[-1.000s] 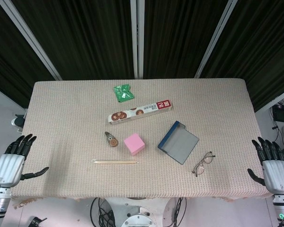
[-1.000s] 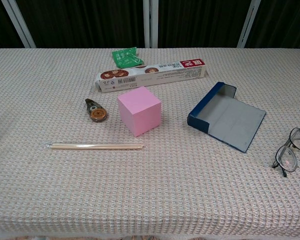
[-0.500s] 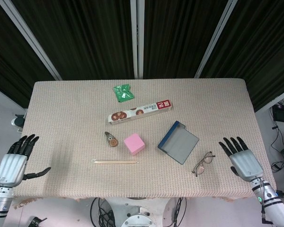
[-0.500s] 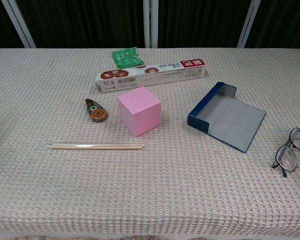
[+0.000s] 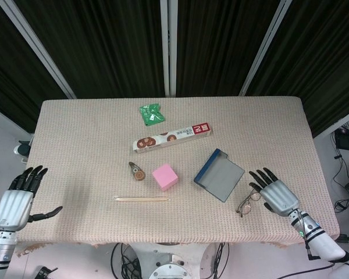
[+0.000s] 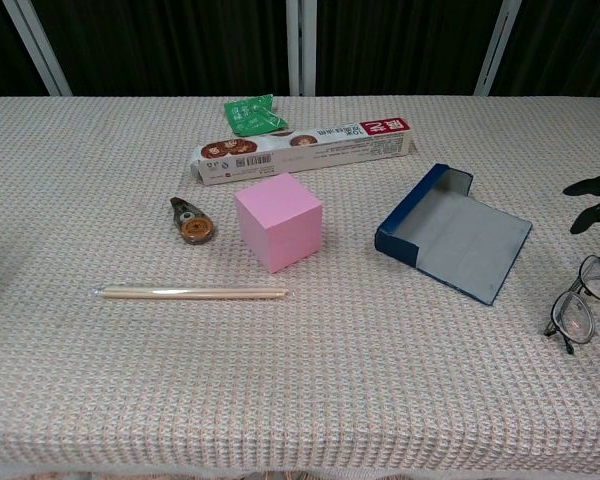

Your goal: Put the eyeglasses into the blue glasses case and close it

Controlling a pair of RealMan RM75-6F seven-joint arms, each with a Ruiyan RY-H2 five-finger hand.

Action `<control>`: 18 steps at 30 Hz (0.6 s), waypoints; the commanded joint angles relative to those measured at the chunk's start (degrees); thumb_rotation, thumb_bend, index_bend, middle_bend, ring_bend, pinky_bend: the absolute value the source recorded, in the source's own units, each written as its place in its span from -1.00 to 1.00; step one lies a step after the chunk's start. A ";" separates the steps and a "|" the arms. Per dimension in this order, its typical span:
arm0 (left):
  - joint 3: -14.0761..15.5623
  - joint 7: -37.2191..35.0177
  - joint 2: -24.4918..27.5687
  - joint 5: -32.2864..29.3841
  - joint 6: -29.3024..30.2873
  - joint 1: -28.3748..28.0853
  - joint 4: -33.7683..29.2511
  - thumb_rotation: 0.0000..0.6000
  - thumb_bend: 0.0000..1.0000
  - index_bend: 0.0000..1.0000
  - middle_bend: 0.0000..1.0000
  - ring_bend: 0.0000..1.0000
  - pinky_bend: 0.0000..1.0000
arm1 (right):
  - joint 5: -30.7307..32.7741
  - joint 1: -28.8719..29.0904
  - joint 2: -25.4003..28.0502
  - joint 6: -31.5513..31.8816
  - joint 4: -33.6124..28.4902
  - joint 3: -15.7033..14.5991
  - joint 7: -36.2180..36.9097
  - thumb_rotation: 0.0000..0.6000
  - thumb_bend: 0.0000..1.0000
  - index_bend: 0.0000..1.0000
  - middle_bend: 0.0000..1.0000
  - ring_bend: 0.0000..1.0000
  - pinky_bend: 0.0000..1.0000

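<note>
The right hand (image 5: 274,194) hovers over the bench's (image 5: 75,133) near right corner with its fingers spread and nothing in them; in the chest view only dark fingertips (image 6: 592,187) reach in from the right edge. Its fingertips are just beside the eyeglasses (image 5: 249,200), and whether they touch the frame cannot be told. The eyeglasses are thin, dark wire-rimmed, with clear lenses; they lie flat on the woven beige cover, near the front edge. Just to their left, apart from them, lies the blue glasses case (image 5: 218,174), open: a low navy wall along its far-left side and a flat grey lining facing up, set at a slant to the bench edges. Bare cover runs between the case and the eyeglasses and along the front edge. Left of the case stands a pink cube (image 5: 165,176), then a small brown tape roller (image 5: 137,172), and in front of them a wrapped pair of chopsticks (image 5: 142,199) lies parallel to the front edge. Behind the cube lies a long narrow biscuit box (image 5: 172,137), and beyond it a green packet (image 5: 152,113). The left hand (image 5: 14,201) hangs at the near left corner, over the bench's left edge, fingers apart and holding nothing, well apart from every object.
</note>
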 commanded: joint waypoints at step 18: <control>-0.09 -0.06 0.16 -0.90 0.11 0.43 0.75 0.16 -0.86 -0.86 -0.88 -0.86 -0.62 | -1.48 1.69 -8.10 3.35 8.97 -1.64 5.16 1.00 -0.64 -0.16 -1.00 -1.00 -1.00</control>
